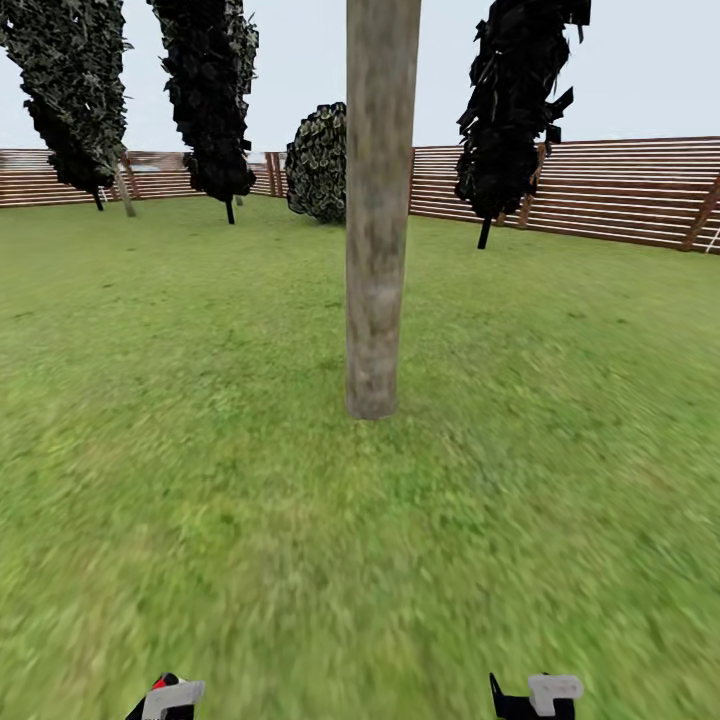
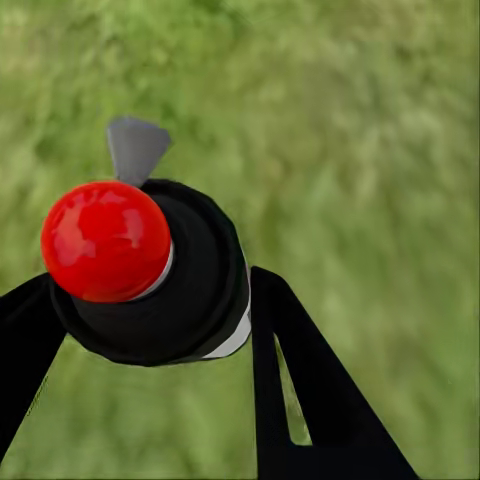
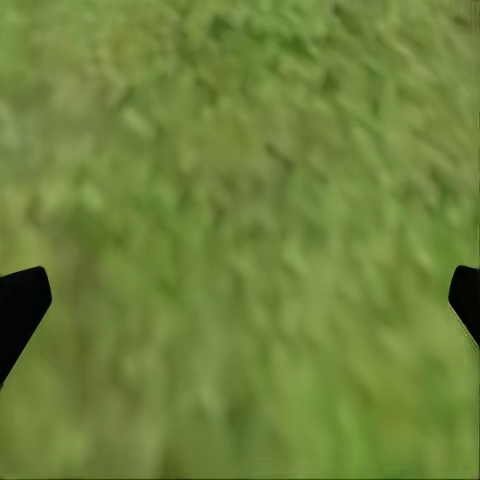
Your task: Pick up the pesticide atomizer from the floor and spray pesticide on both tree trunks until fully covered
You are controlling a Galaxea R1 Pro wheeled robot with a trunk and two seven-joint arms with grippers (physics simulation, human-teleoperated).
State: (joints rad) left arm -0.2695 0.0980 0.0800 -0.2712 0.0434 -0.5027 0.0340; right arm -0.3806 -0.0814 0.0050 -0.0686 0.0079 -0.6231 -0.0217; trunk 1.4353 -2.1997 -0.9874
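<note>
Left wrist view showed the left gripper (image 2: 150,320) clenched around the pesticide atomizer (image 2: 150,270), no label readable, well short of the tree trunk (image 1: 380,220) ahead, while the right gripper (image 3: 240,300) hung released over grass (image 3: 240,150).

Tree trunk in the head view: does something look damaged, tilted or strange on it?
Nothing stands out. The tree trunk rises straight from the grass, mottled grey-brown, with no whitish specks visible. The left gripper holds the pesticide atomizer.

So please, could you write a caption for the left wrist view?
Left pincer shut on the pesticide atomizer, its red cap facing the camera, above blurred green grass.
</note>
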